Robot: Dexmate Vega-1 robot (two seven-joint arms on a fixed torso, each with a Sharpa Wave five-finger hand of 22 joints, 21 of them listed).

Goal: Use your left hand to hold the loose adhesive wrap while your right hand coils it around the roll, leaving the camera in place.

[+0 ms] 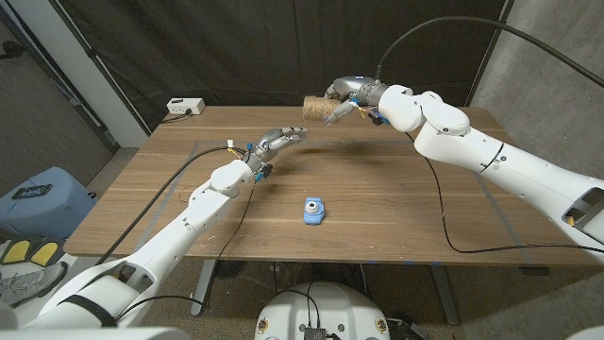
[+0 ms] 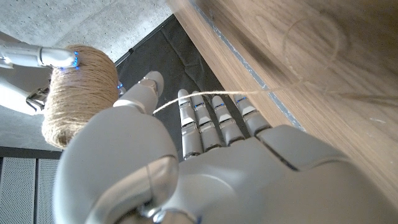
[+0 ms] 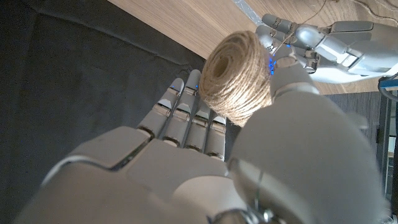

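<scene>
Roll [image 1: 320, 109] of twine gripped in raised right hand [image 1: 347, 97]; left hand [image 1: 276, 143] part open nearby, loose strand [image 2: 211, 97] across its fingers.

Right hand [image 1: 345, 94] was raised up over the table's far side, thumb and fingers clamped on the twine roll [image 1: 319, 110]. Left hand [image 1: 276, 144] hung lower mid-table, fingers stretched toward it, the loose strand [image 2: 186, 99] running across them.

left hand's [image 1: 276, 143] grip on twine [image 2: 205, 99] unclear (thin strand)
</scene>
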